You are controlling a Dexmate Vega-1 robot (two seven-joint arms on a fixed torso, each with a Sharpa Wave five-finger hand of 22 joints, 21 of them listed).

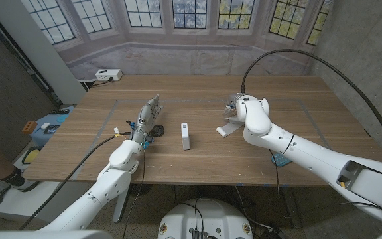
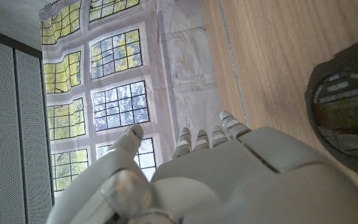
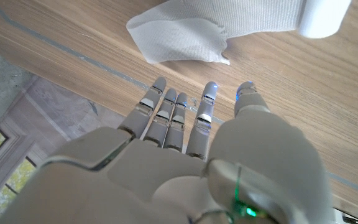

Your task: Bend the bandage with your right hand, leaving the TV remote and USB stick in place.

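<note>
Bandage first: one white woven bandage (image 3: 197,31), a loose flat tail running to a rolled end, lies on the light wooden surface (image 1: 204,93). The right wrist view shows its ribbed weave and the right hand (image 3: 185,162) above it, fingers (image 3: 166,112) extended side by side, tips clear of the cloth, holding nothing. The head view shows the same bandage (image 1: 225,130) mostly hidden behind that hand (image 1: 234,106). One white rectangular USB stick (image 1: 186,136) lies near the surface's middle. The left hand (image 1: 146,119) reaches forward, fingers (image 2: 201,140) straight and close together, empty. One dark rounded object (image 2: 347,118), perhaps the remote, sits beside it.
</note>
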